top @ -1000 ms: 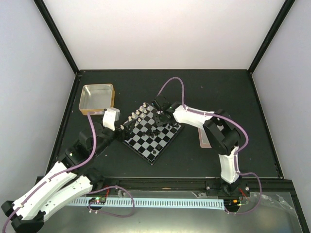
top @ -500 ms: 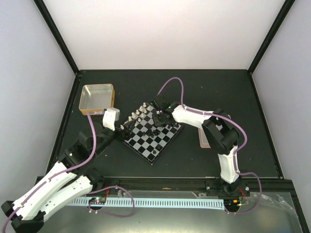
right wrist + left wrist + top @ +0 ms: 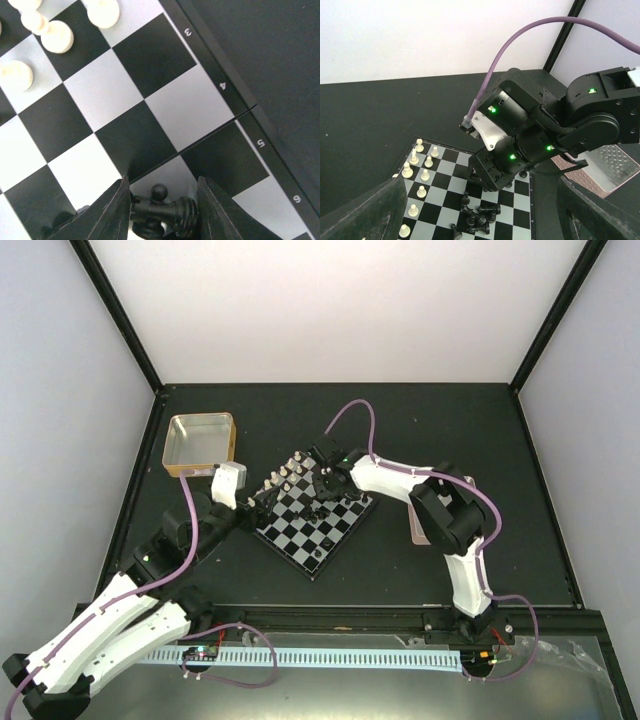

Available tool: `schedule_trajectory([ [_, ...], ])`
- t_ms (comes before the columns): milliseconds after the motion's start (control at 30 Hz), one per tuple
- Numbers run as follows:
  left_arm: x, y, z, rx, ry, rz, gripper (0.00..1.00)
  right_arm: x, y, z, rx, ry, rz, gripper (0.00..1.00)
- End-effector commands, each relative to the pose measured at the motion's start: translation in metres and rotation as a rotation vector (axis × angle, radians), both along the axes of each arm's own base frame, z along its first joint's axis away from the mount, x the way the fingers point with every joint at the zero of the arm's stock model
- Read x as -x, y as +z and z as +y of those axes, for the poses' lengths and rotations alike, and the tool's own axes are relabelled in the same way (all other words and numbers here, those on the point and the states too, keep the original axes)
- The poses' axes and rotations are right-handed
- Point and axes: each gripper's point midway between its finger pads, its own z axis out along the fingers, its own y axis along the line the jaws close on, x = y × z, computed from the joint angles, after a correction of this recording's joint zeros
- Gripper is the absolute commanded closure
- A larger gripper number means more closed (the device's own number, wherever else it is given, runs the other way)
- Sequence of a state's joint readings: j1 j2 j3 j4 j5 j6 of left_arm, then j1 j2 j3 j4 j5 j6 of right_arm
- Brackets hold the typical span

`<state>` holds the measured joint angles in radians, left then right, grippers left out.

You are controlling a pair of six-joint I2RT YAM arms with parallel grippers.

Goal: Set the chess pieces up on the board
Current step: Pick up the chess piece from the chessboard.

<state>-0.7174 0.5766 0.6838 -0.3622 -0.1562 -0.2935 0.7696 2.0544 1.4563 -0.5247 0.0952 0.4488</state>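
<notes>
Heap of black chess pieces (image 3: 477, 217)

Glossy board (image 3: 315, 515) and black chess piece (image 3: 162, 210), shiny metal tray (image 3: 198, 443).

Your overhead view is lit evenly from above: the white back wall (image 3: 340, 310) nearly blows out, while the black counter (image 3: 450, 430) swallows detail and shows hardly any shadow (the board (image 3: 315, 515) looks small and soft there). In the left wrist view the right arm (image 3: 530, 135) is sharp and its green lamps (image 3: 492, 109) flare slightly. The fingers (image 3: 365, 210) of your left tool (image 3: 481, 182) are dark blurs in the bottom corners. In the right wrist view the squares are crisp and the white pieces (image 3: 57, 36) overexposed. The fingers (image 3: 107, 210) of your right tool (image 3: 161, 197) lose focus, and the black piece (image 3: 170, 212) between them reads as a dark glossy lump.
</notes>
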Motion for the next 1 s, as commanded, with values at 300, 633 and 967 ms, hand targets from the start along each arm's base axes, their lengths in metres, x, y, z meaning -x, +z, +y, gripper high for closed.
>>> schedule_trajectory([
  [300, -0.001, 0.001, -0.001, 0.013, 0.003, 0.006, 0.17, -0.005, 0.005, 0.003, -0.003, -0.014, -0.017, 0.68],
  [633, 0.003, -0.002, -0.002, 0.035, -0.011, 0.034, 0.16, -0.006, 0.047, 0.012, -0.139, -0.016, -0.099, 0.68],
  [967, -0.001, -0.033, -0.012, 0.097, -0.010, 0.120, 0.16, 0.020, 0.089, 0.023, -0.353, 0.009, -0.065, 0.68],
])
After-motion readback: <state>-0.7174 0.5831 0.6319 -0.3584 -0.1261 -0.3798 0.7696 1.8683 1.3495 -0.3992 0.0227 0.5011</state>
